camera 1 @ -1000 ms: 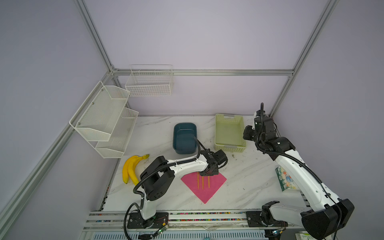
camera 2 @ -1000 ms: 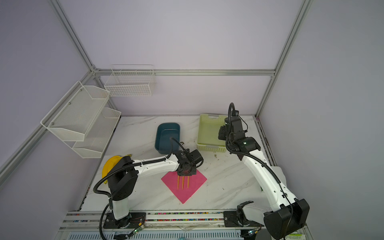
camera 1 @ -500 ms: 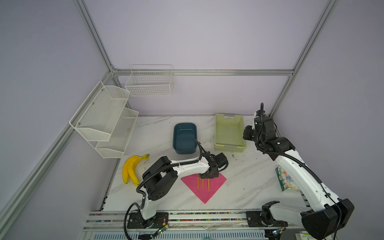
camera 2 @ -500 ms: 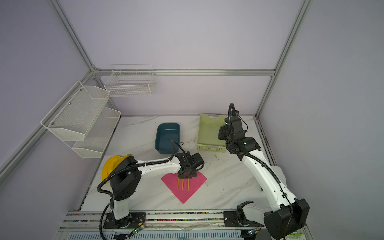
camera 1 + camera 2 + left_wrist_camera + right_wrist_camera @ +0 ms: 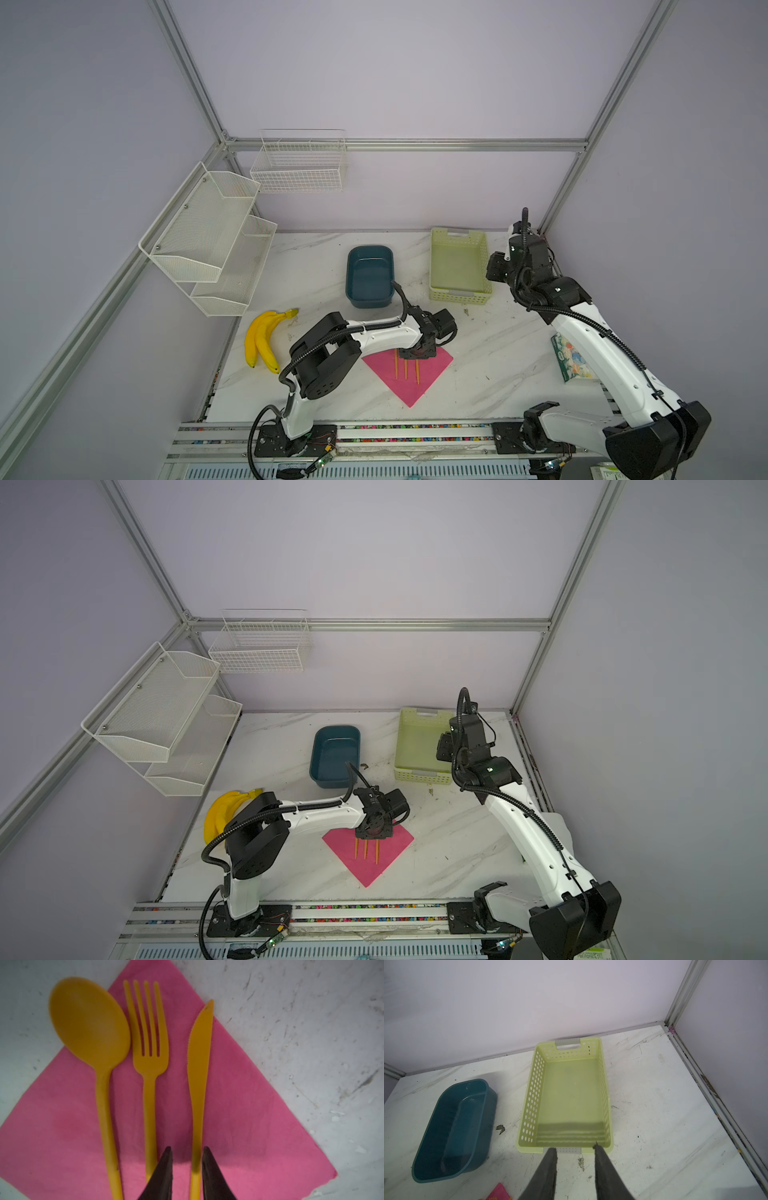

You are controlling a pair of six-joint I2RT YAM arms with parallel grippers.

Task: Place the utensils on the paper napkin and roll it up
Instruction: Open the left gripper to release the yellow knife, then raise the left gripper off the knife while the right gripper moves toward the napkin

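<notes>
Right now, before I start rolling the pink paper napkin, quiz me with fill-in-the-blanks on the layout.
Between the round-bowled orange plastic spoon and the serrated orange plastic knife lies the orange ____.
The left claw, open, straddles the handle of the ____.
The pale green perforated plastic basket holds ____.
Missing: fork; knife; nothing.

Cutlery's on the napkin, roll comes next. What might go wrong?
The left end effector straddles the orange plastic knife; a slanted retreat may nudge it askew.
The round-bowled orange plastic spoon overhangs the thin pink paper napkin, so it may slip from the roll.
The right end effector hovers by the pale green perforated basket, away from the napkin, which may slide unpinned.
</notes>
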